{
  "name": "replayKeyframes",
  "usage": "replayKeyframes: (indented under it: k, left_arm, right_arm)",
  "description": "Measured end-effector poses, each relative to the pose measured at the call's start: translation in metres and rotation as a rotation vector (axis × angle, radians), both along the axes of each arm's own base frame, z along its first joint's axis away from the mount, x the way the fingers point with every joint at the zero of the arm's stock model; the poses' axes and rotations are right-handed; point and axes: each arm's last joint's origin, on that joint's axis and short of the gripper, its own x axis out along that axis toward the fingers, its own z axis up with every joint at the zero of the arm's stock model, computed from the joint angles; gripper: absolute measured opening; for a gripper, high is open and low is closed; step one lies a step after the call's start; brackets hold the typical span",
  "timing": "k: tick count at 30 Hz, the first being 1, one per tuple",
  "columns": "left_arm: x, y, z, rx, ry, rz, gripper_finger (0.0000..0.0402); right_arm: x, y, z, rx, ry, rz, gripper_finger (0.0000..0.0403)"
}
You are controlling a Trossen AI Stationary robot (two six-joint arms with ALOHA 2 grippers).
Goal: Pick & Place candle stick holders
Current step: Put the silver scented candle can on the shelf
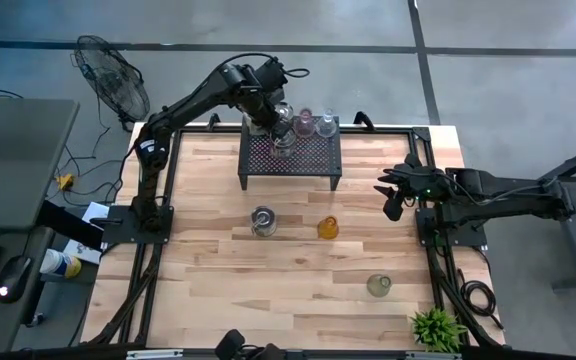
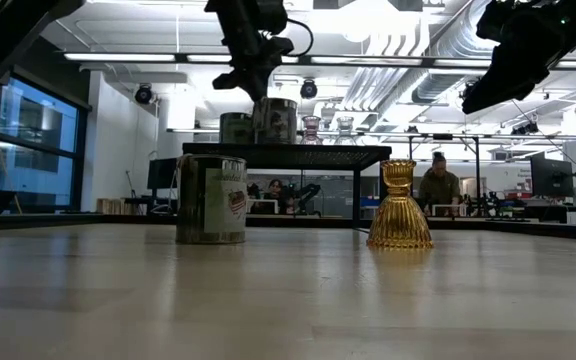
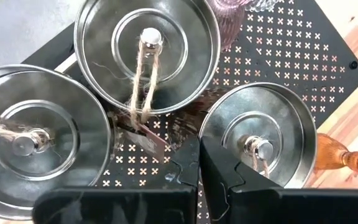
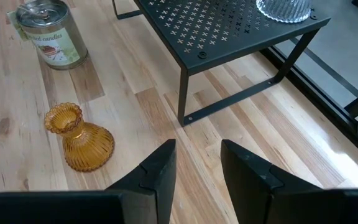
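Observation:
Three silvery lidded holders (image 3: 146, 53) (image 3: 27, 140) (image 3: 260, 134), each with twine on its lid knob, stand on the black perforated stand (image 1: 290, 152). A pink glass holder (image 1: 305, 124) and a clear one (image 1: 327, 125) stand beside them. My left gripper (image 3: 199, 162) is shut on the rim of the front one of the three tins. On the table stand another silvery holder (image 1: 263, 221), an amber one (image 1: 328, 228) and a greenish one (image 1: 378, 286). My right gripper (image 4: 197, 155) waits open at the table's right edge (image 1: 393, 195).
A small green potted plant (image 1: 436, 328) stands at the near right corner. The stand's legs (image 4: 182, 93) rest on the wooden top. Bare wood lies along the near side. People sit in the room beyond the table (image 2: 438, 185).

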Motion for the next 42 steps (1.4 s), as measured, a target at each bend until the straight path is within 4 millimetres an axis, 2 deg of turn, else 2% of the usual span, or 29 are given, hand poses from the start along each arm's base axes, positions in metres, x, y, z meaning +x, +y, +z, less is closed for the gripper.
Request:
replayKeyframes:
  k: [42]
  left_arm:
    - [-0.0010, 0.0000, -0.0030, -0.015, 0.029, 0.033, 0.0001]
  right_arm:
    - [0.0000, 0.0002, 0.0000, 0.003, 0.000, 0.003, 0.0119]
